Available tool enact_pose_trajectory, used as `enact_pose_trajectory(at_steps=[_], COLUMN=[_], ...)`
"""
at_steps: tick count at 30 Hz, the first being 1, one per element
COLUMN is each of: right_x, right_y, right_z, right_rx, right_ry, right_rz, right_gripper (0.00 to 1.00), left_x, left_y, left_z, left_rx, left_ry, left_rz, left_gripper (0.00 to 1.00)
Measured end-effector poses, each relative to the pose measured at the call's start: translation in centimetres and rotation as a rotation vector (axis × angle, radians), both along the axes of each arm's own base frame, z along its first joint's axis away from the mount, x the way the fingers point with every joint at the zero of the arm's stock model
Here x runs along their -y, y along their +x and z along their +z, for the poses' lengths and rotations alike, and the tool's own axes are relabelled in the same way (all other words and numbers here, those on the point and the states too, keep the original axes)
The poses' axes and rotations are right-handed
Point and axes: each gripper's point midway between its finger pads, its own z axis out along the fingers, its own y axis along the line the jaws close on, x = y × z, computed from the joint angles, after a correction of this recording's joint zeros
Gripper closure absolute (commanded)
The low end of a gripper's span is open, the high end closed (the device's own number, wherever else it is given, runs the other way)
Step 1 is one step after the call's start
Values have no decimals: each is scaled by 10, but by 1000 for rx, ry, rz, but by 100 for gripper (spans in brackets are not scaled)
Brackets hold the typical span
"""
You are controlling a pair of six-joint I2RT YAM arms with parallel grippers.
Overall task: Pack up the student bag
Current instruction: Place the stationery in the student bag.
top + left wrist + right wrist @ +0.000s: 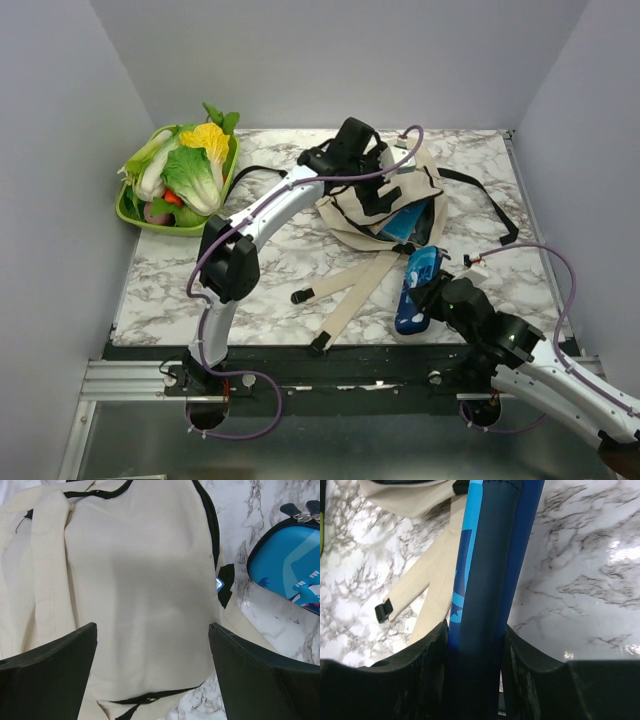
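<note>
student bag (140, 580) beneath wide-open left tool (152, 630); right tool (475, 630) grips case (485, 555).

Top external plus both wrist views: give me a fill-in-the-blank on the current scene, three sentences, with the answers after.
1. The right gripper is ____ on the pencil case.
2. The left gripper is over the student bag with its jaws ____.
3. The toy vegetables sit in a ____ tray at the table's far left corner.

Missing words: shut; open; green.
</note>
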Motion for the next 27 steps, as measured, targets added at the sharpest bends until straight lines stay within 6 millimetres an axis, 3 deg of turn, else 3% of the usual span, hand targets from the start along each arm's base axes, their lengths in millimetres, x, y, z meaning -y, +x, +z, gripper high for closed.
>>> enact_pose_trajectory(at_steps=[7, 14, 21, 27], right_x=[12, 16, 18, 18], right_y=[5, 13, 14, 14], right_z=[10, 19, 22, 23], right_rx=[4, 11, 20, 25], right_ry=[-43, -75, -77, -71], right_rz=[-63, -92, -95, -97], right_gripper=[62, 64, 64, 64], left_x=[23, 14, 7, 20], left_y=[-6, -26, -60, -59], left_z=[-13, -32, -32, -34], left_rx=[45, -15, -24, 99], left_ry=[15, 48, 61, 78], left_rz=[-6, -26, -56, -3], left_gripper=[1, 1, 1, 1])
